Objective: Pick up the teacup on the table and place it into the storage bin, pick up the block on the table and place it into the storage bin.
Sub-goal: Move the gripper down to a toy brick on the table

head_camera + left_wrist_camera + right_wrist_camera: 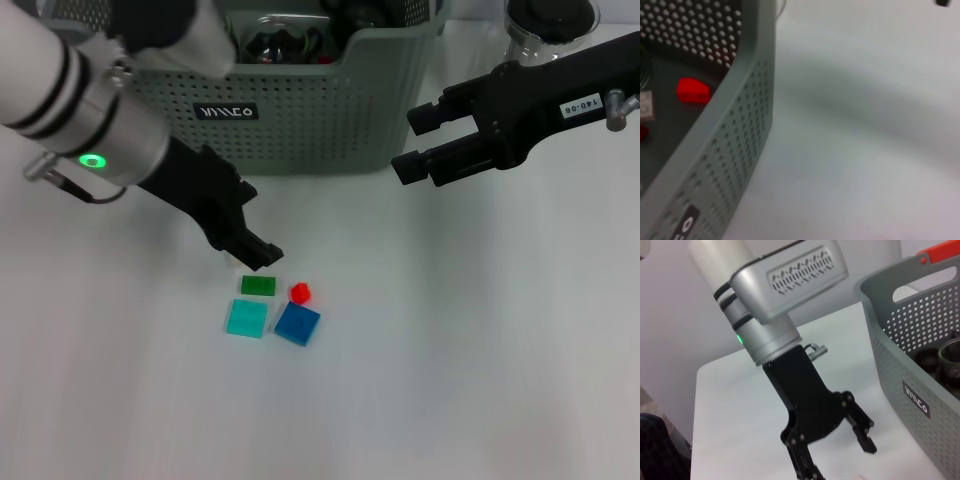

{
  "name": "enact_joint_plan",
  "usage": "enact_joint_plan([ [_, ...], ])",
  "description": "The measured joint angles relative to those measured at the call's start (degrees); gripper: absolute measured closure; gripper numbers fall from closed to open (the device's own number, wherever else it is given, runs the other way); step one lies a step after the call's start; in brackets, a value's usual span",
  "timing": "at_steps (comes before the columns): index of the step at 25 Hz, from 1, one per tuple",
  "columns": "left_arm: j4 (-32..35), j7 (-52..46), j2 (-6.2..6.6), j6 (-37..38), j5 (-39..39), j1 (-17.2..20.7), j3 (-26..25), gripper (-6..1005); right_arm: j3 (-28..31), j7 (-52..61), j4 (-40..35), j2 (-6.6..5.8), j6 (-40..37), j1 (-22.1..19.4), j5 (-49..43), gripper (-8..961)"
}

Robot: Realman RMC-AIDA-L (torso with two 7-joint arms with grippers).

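On the white surface [480, 360] in front of you lie 4 small blocks in a tight cluster: a green block [258, 285], a red block [301, 293], a cyan block [246, 319] and a blue block [297, 324]. Your left tool [255, 255] hangs low just behind the green block, and the right wrist view shows its fingers [863, 432] spread apart with nothing between them. The storage bin [330, 110] stands at the far side of the surface, well behind the blocks, its black label [225, 111] facing you. Dark items and glassware sit inside it, and the left wrist view shows a red piece [693, 90] on its floor. Your right tool [412, 142] hovers in front of the bin's right corner, its 2 fingers parted and empty.
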Motion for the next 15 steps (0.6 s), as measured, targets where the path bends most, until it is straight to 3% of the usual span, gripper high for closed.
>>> enact_joint_plan([
  [5,-0.9,-7.5,-0.07,-4.7,1.5,0.4,5.6,128,-0.4,-0.3,0.0,-0.06,0.3,0.3,-0.1,187],
  [15,-3.3,-16.8,-0.15,-8.3,4.6,0.0,9.2,128,-1.7,-0.1,0.3,-0.39,-0.3,1.5,-2.2,186],
])
